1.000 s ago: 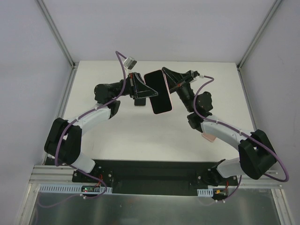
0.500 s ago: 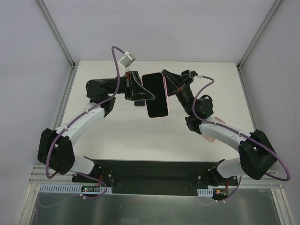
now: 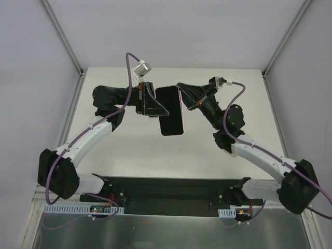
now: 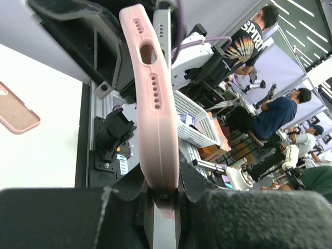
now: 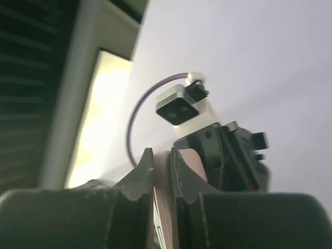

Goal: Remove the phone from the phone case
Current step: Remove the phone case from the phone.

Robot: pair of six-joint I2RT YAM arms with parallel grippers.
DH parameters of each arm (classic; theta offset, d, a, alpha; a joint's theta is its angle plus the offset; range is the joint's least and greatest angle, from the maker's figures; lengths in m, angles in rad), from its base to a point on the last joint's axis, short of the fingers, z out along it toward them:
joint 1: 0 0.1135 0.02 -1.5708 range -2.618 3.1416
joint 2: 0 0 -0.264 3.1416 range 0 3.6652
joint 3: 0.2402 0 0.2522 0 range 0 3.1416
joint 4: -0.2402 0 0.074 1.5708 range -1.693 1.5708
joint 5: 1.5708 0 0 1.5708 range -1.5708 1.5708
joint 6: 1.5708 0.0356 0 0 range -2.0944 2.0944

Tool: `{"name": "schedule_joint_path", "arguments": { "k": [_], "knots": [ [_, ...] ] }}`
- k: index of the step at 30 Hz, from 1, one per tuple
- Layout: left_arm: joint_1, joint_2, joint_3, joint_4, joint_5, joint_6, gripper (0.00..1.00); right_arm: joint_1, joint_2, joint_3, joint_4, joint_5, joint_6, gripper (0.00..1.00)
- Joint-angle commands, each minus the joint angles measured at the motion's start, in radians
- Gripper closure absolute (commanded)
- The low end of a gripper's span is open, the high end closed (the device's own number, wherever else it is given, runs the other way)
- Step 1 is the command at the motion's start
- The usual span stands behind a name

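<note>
1. Shifted slightly leftward and toward the near edge since a second earlier, the phone (image 3: 170, 110) in its pink phone case (image 4: 155, 104) was held above the table (image 3: 129, 145), closer to the far edge.
2. Its left side was clamped by the left gripper (image 3: 160, 109).
3. Its right side was pinched by the right gripper (image 3: 182, 97).

The left pincer (image 3: 158, 105) and right pincer (image 3: 182, 97) flank the raised phone (image 3: 170, 111), leaving its near end open.
</note>
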Motion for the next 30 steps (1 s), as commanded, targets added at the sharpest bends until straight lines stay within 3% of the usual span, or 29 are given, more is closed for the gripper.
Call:
{"name": "schedule_joint_path", "arguments": {
  "k": [1, 5, 9, 12, 16, 18, 30],
  "knots": [
    [-0.023, -0.073, 0.059, 0.101, 0.011, 0.056, 1.00, 0.022, -0.109, 0.101, -0.864, -0.058, -0.427, 0.99],
    [-0.020, -0.058, 0.069, 0.152, 0.002, 0.015, 1.00, 0.016, -0.150, 0.174, -1.157, -0.010, -0.584, 0.99],
    [-0.017, -0.030, 0.088, 0.235, -0.001, -0.059, 1.00, 0.015, -0.132, 0.222, -1.286, -0.049, -0.714, 0.98],
    [-0.014, -0.015, 0.086, 0.236, -0.001, -0.064, 1.00, 0.021, -0.117, 0.225, -1.311, -0.089, -0.759, 0.85],
    [-0.009, 0.020, 0.080, 0.304, -0.012, -0.111, 1.00, 0.027, -0.081, 0.234, -1.308, -0.194, -0.821, 0.57],
    [-0.002, 0.037, 0.085, 0.348, -0.018, -0.154, 1.00, 0.038, -0.058, 0.234, -1.305, -0.233, -0.858, 0.53],
    [0.029, 0.191, 0.103, 0.445, -0.018, -0.257, 1.00, 0.099, -0.031, 0.194, -1.357, -0.395, -0.957, 0.56]
  ]
}}
